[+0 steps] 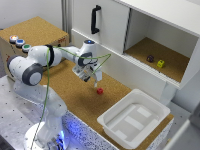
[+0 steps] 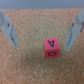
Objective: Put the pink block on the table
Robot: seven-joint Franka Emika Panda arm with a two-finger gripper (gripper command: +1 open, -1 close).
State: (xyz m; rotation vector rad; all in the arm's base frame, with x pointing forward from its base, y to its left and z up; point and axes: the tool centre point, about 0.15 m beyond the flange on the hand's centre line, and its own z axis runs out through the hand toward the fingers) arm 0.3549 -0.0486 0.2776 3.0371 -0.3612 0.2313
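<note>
Exterior view: pink block (image 1: pixel 100 91) rests on the table (image 1: pixel 75 97), the cork surface, well below the fingertips of the gripper (image 1: pixel 96 83), which hangs right above it. Rel. to the block, white plastic bin (image 1: pixel 134 118) lies near, toward the exterior view's right and nearer the camera; cork-topped box w/ coloured buttons (image 1: pixel 27 34) stands well apart toward the exterior view's left. An open cabinet compartment (image 1: pixel 167 55) sits beyond the block, holding a dark purplish block (image 1: pixel 150 58) and a yellow-green block (image 1: pixel 160 63), close together but apart.

Wrist view: pink block (image 2: pixel 52 48) sits on the cork w/ a dark letter "A" on its upper face. Two fingers (image 2: pixel 9 29) of the gripper (image 2: pixel 41 31) stand spread wide, one on each side of the block, neither touching it; nothing is held. Block lies closer to one finger than the other.
</note>
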